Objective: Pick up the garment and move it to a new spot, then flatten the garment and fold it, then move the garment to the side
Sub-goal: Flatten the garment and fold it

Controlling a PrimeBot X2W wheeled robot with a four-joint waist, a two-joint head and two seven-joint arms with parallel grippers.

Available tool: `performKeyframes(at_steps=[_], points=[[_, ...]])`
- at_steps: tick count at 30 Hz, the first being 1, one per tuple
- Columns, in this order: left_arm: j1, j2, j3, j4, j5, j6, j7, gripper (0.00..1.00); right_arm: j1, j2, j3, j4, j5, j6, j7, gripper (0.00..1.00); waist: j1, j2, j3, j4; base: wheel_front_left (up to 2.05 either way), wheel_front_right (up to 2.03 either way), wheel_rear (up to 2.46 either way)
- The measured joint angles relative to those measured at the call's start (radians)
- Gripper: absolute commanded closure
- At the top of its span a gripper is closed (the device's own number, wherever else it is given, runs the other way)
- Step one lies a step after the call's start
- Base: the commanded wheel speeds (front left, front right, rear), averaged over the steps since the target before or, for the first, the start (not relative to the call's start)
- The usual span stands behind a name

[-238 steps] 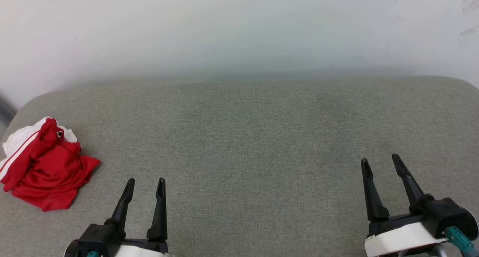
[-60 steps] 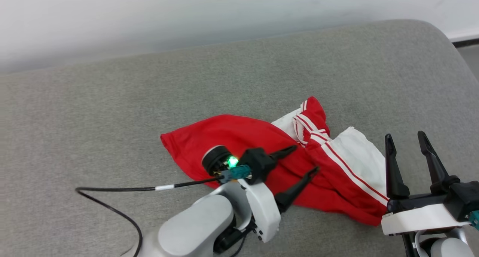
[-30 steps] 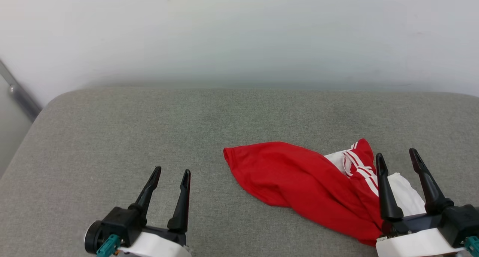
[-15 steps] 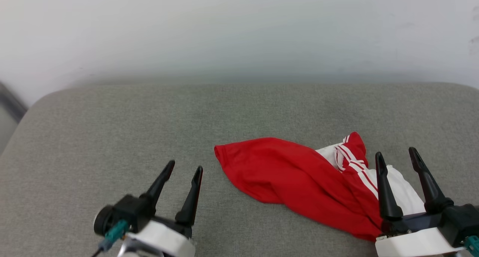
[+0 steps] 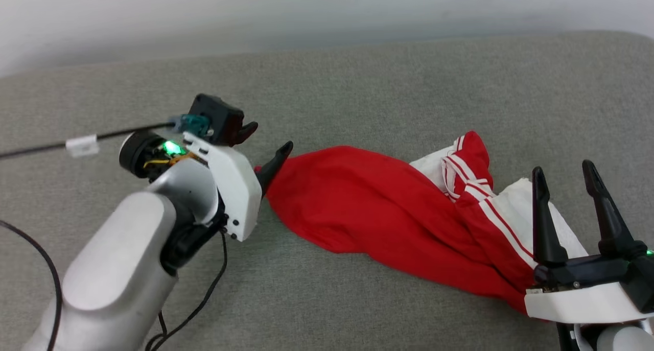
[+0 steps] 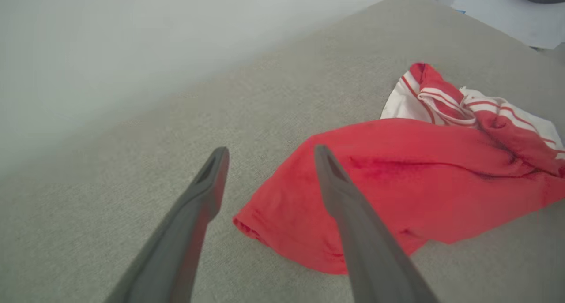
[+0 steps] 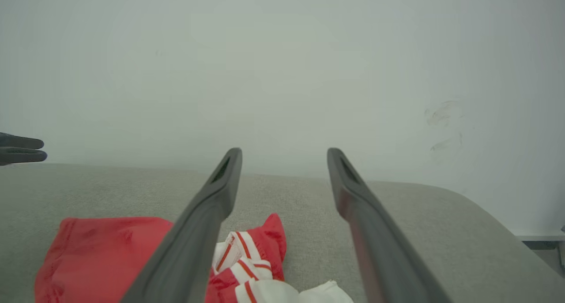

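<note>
Garment [image 5: 388, 213] bunched on grey cushion [image 5: 357, 85]; left tool [image 5: 271, 137] spread beside hem.

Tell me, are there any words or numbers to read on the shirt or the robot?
None can be read.
The shirt lies crumpled on the grey cushion, showing plain red and white cloth and stripes, no letters.
The white tag on the cable is too small to tell.
</note>
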Motion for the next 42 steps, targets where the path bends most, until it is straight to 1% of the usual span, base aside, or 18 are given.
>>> performKeyframes(at_steps=[2,4,7,9,13,18,19,20,22,26,32,35,38,42], points=[[-0.059,0.029,-0.032,0.02,-0.07,-0.001,0.122,0.0,-0.009,0.0,0.002,-0.001,0.006,0.0,0.0,0.0,0.0,0.0,0.035,-0.013,0.0,0.0,0.0],[-0.114,0.052,-0.029,0.054,-0.13,-0.001,0.208,0.0,-0.023,0.0,0.006,-0.001,0.01,0.0,0.0,0.0,0.0001,0.0,0.067,-0.028,0.0,0.0,0.0],[-0.183,0.081,-0.053,0.101,-0.177,-0.001,0.329,0.0,-0.039,0.0,0.01,0.0,0.016,0.0,0.0,0.0,0.0001,0.0,0.109,-0.052,0.0,0.0,0.0],[-0.208,0.096,-0.078,0.121,-0.196,-0.001,0.385,0.0,-0.046,0.0,0.01,0.002,0.021,0.0,0.0,0.0,0.0001,0.0,0.133,-0.067,0.0,0.0,0.0],[-0.234,0.126,-0.138,0.148,-0.225,-0.001,0.449,0.0,-0.062,0.0,0.011,0.004,0.03,0.0,0.0,0.0,0.0001,0.0,0.171,-0.095,0.0,0.0,0.0],[-0.239,0.139,-0.189,0.169,-0.257,-0.001,0.434,0.0,-0.075,0.0,0.007,0.006,0.035,0.0,0.0,0.0,0.0001,0.0,0.196,-0.11,0.0,0.0,0.0],[-0.241,0.142,-0.197,0.17,-0.271,-0.001,0.434,0.73,-0.076,0.0,0.007,0.007,0.036,0.0,0.0,0.0,0.0001,0.0,0.197,-0.11,0.0,0.0,0.0],[-0.242,0.143,-0.204,0.169,-0.28,-0.001,0.421,1.0,-0.076,0.0,0.006,0.008,0.036,0.0,0.0,0.0,0.0001,0.0,0.197,-0.108,0.0,0.0,0.0],[-0.243,0.146,-0.216,0.171,-0.287,-0.001,0.39,1.0,-0.078,0.0,0.004,0.01,0.036,0.0,0.0,0.0,0.0,0.0,0.196,-0.103,0.0,0.0,0.0],[-0.251,0.147,-0.218,0.207,-0.286,-0.001,0.285,1.0,-0.079,0.0,0.004,0.015,0.026,0.0,0.0,0.0,0.0001,0.0,0.181,-0.088,0.0,0.0,0.0],[-0.304,0.144,-0.146,0.268,-0.258,-0.001,0.075,1.0,-0.076,0.0,0.002,0.026,0.008,0.0,0.0,0.0,0.0,0.0,0.127,-0.062,0.0,0.0,0.0],[-0.345,0.148,-0.106,0.28,-0.223,0.008,-0.049,1.0,-0.068,0.0,0.002,0.033,-0.002,0.0,0.0,0.0,0.0,0.0,0.094,-0.045,0.0,0.0,0.0],[-0.376,0.157,-0.087,0.264,-0.185,0.009,-0.149,1.0,-0.054,0.0,0.006,0.041,-0.008,0.0,0.0,0.0,0.0,0.0,0.059,-0.027,0.0,0.0,0.0],[-0.373,0.17,-0.093,0.179,-0.147,0.009,-0.219,1.0,-0.029,0.0,0.007,0.052,-0.008,0.0,0.0,0.0,-0.0001,0.0,0.012,0.002,0.0,0.0,0.0]])
